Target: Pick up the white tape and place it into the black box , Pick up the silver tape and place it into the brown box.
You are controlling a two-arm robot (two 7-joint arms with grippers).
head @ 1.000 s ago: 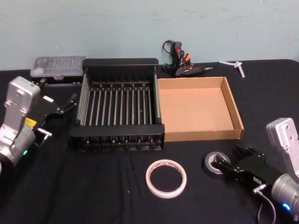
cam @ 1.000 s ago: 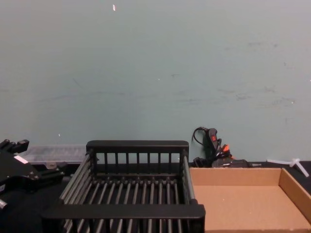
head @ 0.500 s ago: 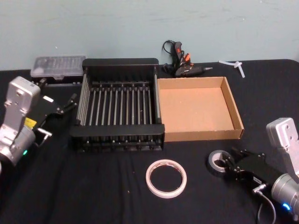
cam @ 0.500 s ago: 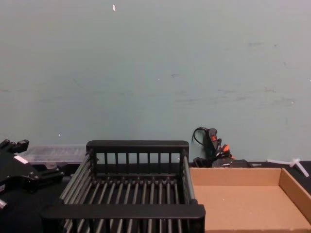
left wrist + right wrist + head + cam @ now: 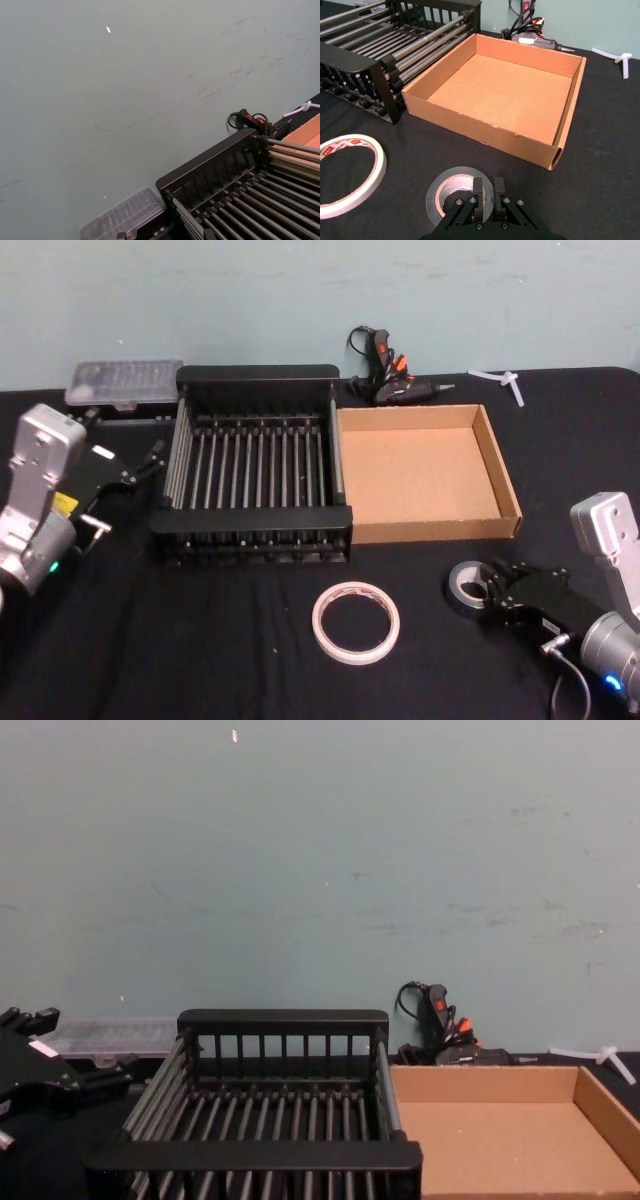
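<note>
Tape rolls lie on the black tabletop [image 5: 200, 660] in the head view, in front of both boxes: the white tape [image 5: 355, 622] flat and well apart from either claw, the silver tape [image 5: 467, 587] to its right, in front of the brown box [image 5: 510, 502]. The chest view sees neither roll; it looks across the black box [image 5: 283, 1020] and the brown box [image 5: 600, 1105], which stand side by side and touching, with a glue gun [image 5: 437, 1012] against the wall behind them. The right wrist view gives the close detail: the right claw [image 5: 488, 191] is clenched on the near wall of the silver tape [image 5: 456, 187], one finger [image 5: 478, 189] inside the pale core and the other on the outside. From there the white tape [image 5: 351, 174] lies off to one side, its red print readable. The right arm comes in low from the front right edge, stretched nearly level toward the roll. The left arm is parked at the left of the black box [image 5: 255, 530], its left claw [image 5: 152, 458] pointing at the crate's side; it is fully open. The left wrist view takes in the wall, the black box rim [image 5: 210, 160] and a clear case [image 5: 125, 220] to the left of it
</note>
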